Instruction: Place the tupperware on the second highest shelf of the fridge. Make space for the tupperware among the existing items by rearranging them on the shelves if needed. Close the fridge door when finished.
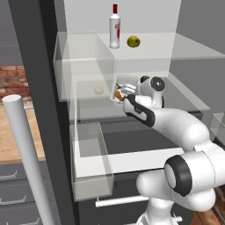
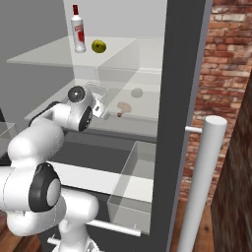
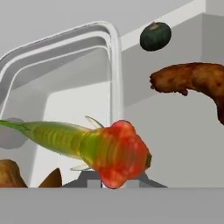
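Tupperware (image 1: 124, 86) w/ translucent grey-white rim, right at gripper (image 1: 122, 97), clamped tight on its near edge; inside: green-red pepper strip (image 3: 87, 146), brown pieces (image 3: 192, 83). Dark green fruit (image 3: 155, 36) just beyond, on same shelf (image 1: 189, 99).

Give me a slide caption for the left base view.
Arm reaches into the open fridge, gripper shut on the tupperware at a shelf below the bottle.
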Controlling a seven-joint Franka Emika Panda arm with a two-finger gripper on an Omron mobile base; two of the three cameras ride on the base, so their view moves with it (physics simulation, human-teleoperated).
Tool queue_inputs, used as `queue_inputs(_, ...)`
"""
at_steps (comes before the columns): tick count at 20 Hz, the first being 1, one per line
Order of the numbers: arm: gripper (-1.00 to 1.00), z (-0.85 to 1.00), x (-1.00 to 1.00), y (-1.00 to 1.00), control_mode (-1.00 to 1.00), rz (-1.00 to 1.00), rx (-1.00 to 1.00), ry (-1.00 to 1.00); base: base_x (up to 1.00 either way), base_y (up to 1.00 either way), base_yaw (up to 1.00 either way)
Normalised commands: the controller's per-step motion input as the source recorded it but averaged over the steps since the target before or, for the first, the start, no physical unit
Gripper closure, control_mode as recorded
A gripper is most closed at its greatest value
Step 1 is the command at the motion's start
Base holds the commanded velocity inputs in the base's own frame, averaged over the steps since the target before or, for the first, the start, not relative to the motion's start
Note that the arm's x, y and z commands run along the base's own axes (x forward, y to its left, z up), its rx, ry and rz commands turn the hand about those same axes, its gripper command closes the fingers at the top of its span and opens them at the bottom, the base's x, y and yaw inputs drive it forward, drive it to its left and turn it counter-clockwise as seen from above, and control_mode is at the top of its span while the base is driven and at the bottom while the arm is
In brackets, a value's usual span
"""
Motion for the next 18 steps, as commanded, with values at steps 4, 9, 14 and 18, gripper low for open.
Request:
queue_inputs(4, -1.00, 0.00, 0.36, 0.00, -1.00, 0.00, 0.00, -0.03, 0.00, 0.00, 0.00)
queue_inputs(9, -1.00, 0.00, 0.10, 0.00, -1.00, 0.00, 0.00, -0.08, 0.00, 0.00, 0.00)
queue_inputs(14, -1.00, 0.07, -0.15, 0.00, -1.00, 0.00, 0.00, -0.18, 0.00, 0.00, 0.00)
queue_inputs(18, -1.00, 0.34, -0.75, 0.00, -1.00, 0.00, 0.00, -0.26, 0.00, 0.00, 0.00)
